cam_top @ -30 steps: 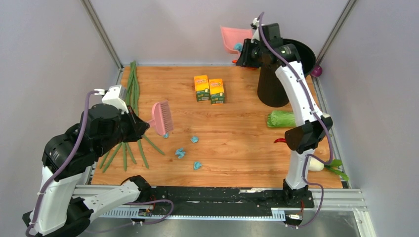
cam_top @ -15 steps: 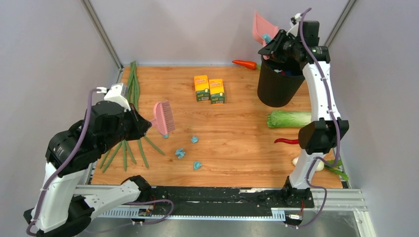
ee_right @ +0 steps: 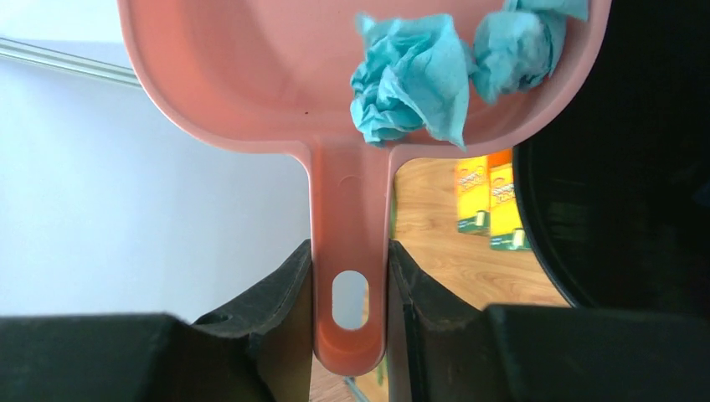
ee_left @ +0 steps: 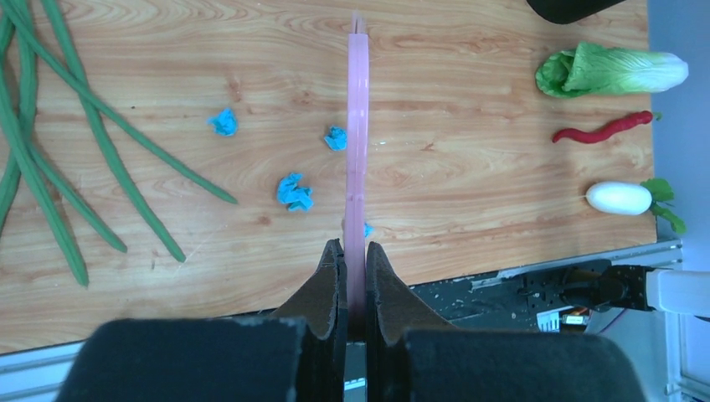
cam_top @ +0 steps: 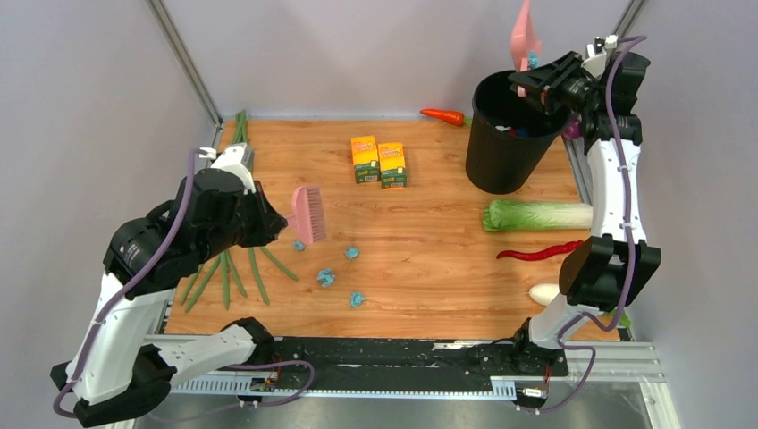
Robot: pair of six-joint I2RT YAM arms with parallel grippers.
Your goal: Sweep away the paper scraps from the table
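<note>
The right tool grips the pink dustpan, which holds paper scraps, up by the black bin. The left tool clamps a pink brush over the table.

Wood-grain surface was recorded carrying four teal paper scraps near the front, long beans at left, two yellow boxes, black bin, carrot, cabbage, chili, radish.

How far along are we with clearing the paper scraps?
Done: two scraps lie in the pink dustpan. In hand: right fingers grip its handle, holding it upright above the black bin; left fingers clamp the brush. Left: four scraps on the table.
</note>
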